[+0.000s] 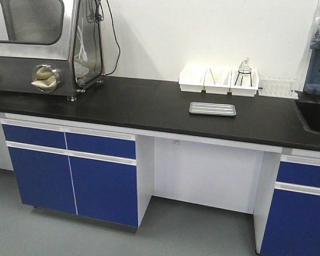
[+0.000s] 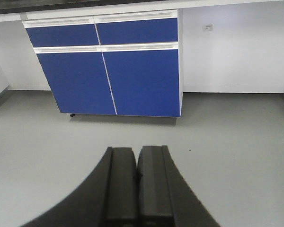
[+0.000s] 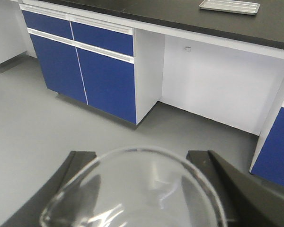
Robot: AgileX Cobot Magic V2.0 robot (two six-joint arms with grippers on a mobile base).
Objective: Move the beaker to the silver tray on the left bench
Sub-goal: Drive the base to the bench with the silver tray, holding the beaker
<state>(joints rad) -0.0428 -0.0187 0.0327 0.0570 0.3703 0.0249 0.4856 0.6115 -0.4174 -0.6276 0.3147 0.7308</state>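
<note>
The clear glass beaker [image 3: 142,189] fills the bottom of the right wrist view, its round rim toward the camera, held between the two black fingers of my right gripper [image 3: 142,158], which is shut on it above the grey floor. The silver tray [image 1: 212,109] lies flat on the black worktop of the left bench [image 1: 149,104]; the same silver tray [image 3: 229,6] shows at the top of the right wrist view, far ahead of the beaker. My left gripper [image 2: 136,153] is shut with nothing in it, pointing over the floor toward blue cabinets.
White bins [image 1: 218,81] and a tube rack [image 1: 277,86] line the wall behind the tray. A steel glove box [image 1: 42,42] stands at the bench's left end, a sink [image 1: 314,114] at its right. Blue cabinet doors [image 1: 72,165] flank a knee recess [image 1: 202,170].
</note>
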